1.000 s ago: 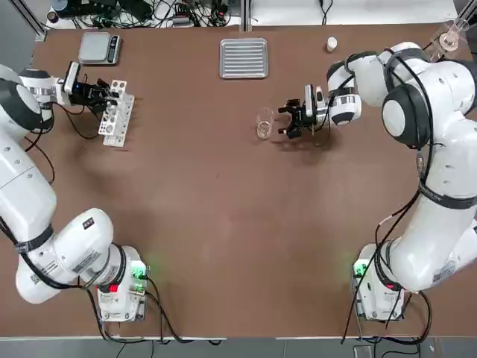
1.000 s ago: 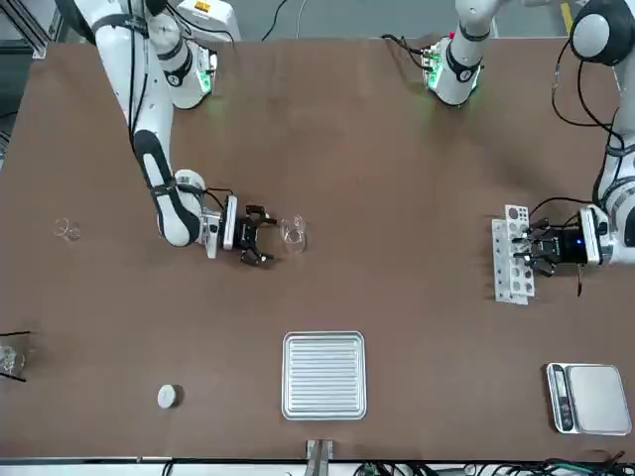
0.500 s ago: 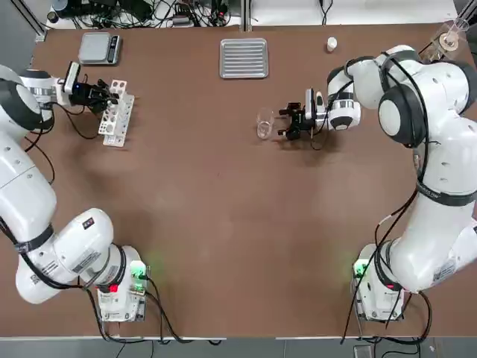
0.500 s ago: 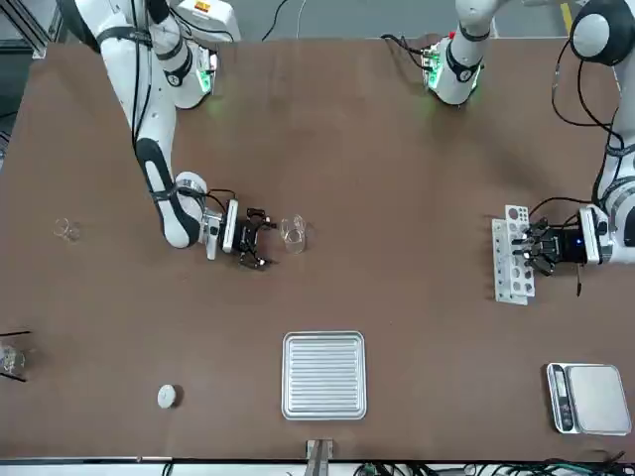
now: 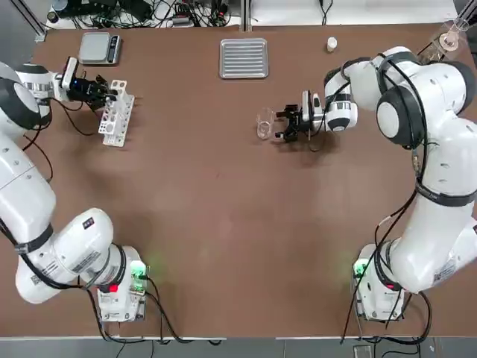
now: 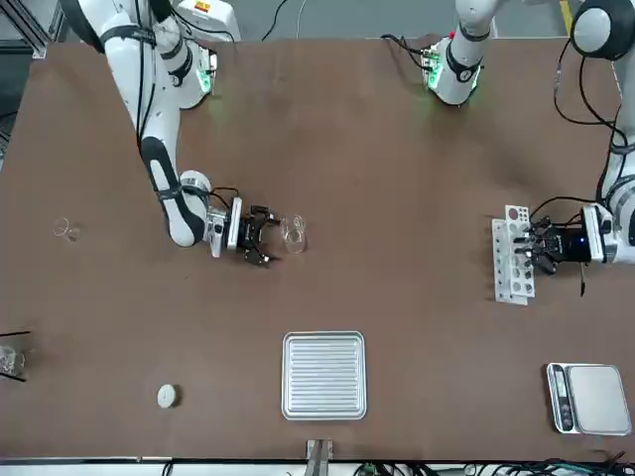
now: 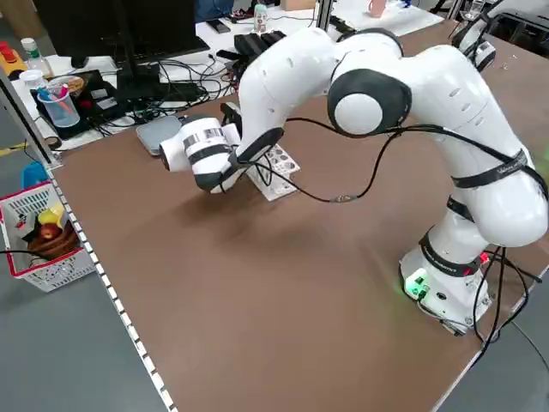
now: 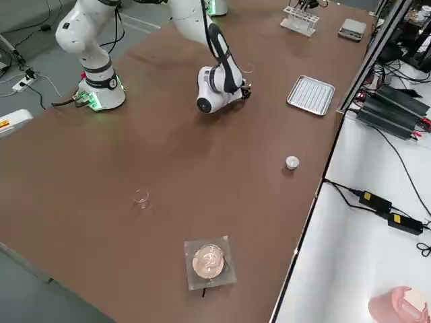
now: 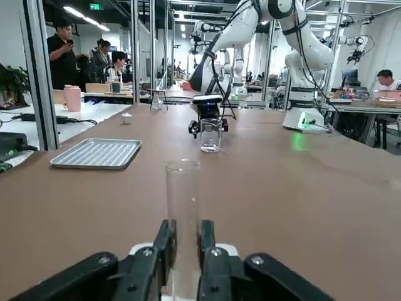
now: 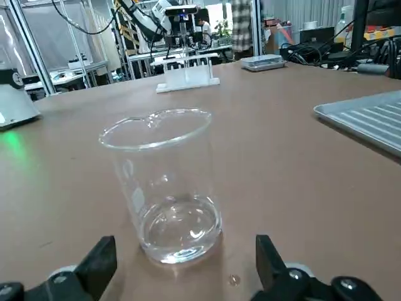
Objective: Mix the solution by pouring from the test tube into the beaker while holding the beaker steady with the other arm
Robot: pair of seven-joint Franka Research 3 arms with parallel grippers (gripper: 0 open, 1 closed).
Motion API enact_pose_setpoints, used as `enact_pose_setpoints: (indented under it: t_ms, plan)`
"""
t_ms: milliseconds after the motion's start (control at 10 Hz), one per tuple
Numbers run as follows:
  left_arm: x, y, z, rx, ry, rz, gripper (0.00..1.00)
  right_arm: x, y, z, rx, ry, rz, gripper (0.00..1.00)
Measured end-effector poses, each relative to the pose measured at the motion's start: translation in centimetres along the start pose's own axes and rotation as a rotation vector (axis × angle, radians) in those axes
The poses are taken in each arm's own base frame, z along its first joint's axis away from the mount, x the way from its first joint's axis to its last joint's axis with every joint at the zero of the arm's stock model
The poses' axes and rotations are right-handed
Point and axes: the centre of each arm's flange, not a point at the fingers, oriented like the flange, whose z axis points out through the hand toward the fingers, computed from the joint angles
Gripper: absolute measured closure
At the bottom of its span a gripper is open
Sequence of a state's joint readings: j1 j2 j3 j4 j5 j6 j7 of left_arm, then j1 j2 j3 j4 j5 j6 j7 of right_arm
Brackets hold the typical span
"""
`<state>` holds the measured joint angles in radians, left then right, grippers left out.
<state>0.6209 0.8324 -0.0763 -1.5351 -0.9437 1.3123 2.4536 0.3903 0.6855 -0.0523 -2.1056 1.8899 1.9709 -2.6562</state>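
The beaker [image 5: 264,124] stands upright, a clear glass cup [image 10: 164,182], near the table's middle at the far side. My right gripper [image 5: 282,124] is low on the table just right of it, open, with one finger [image 10: 94,266] on each side short of the glass and not touching. At the far left, my left gripper [image 5: 106,91] is shut on a clear test tube [image 9: 183,213] that stands upright between its fingers over the white rack [image 5: 116,113]. The left wrist view also shows the beaker [image 9: 210,133] far off.
A ribbed metal tray [image 5: 244,57] lies at the far edge, a grey scale [image 5: 99,48] at the far left, a small white cap [image 5: 332,44] and a flask on a stand [image 5: 449,36] at the far right. A smaller glass piece [image 6: 66,229] sits beyond the right arm.
My right gripper has slid closer to the beaker, still open. My left gripper has finished closing on the test tube and shifted slightly toward the far edge.
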Motion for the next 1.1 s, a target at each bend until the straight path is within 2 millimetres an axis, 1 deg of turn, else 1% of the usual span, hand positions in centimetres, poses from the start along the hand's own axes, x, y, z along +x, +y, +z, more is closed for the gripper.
enact_pose_setpoints:
  t_ms: [200,500,900,1100]
  plan:
    - [1.9,-0.2,0.8,-0.02,0.007,0.016,0.78,0.2,-0.1,0.4,-0.014,0.012,0.008,0.02]
    - [4.1,-0.3,1.2,-0.036,0.008,0.035,0.78,0.4,0.0,0.8,-0.028,0.023,0.011,0.02]
    - [6.1,-0.5,1.4,-0.056,0.014,0.039,0.78,0.4,-0.1,1.7,-0.021,0.025,0.007,0.02]
    - [8.2,-1.1,1.5,-0.06,0.003,0.072,0.78,0.3,-0.1,2.2,-0.024,0.024,0.007,0.02]
